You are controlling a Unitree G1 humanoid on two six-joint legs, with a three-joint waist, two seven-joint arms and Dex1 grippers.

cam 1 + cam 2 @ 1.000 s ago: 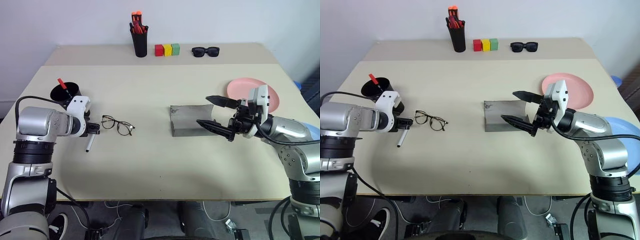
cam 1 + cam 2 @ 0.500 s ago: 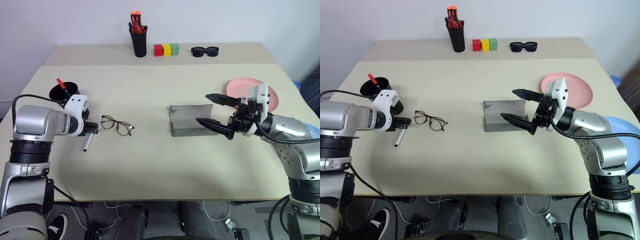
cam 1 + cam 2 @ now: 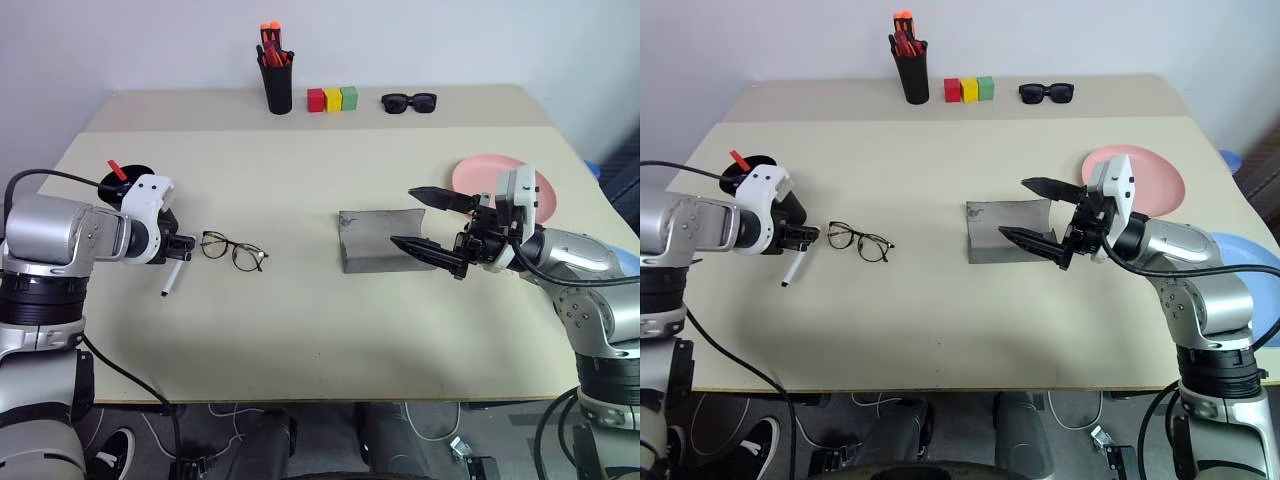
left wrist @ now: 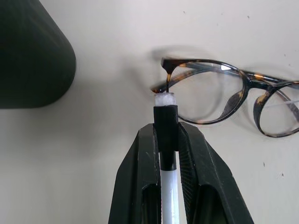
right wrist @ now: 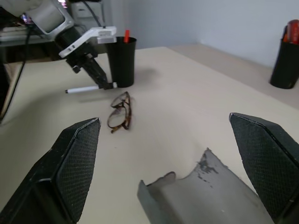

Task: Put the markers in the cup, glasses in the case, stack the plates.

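Note:
My left gripper (image 3: 183, 250) is shut on the black cap end of a white marker (image 3: 171, 278), whose body slants down toward the table (image 3: 300, 330). The wrist view shows the fingers (image 4: 145, 154) clamped on the marker (image 4: 166, 122), just short of the tortoiseshell glasses (image 4: 219, 98). The black cup (image 3: 122, 186) stands just behind that hand with a red-tipped marker (image 3: 117, 170) in it. The glasses (image 3: 234, 251) lie to the gripper's right. My right gripper (image 3: 404, 217) hovers open over the open grey case (image 3: 375, 243). The pink plate (image 3: 482, 174) lies behind it and the blue plate (image 3: 1252, 262) beside my right arm.
At the table's far edge stand a black pen holder (image 3: 279, 88) with orange and red pens, three coloured blocks (image 3: 333, 99) and dark sunglasses (image 3: 410, 101). Bare tabletop stretches between the glasses and the case and along the near edge.
My left gripper has risen a little with the white marker, lifting it off the table beside the cup. The right arm has held still.

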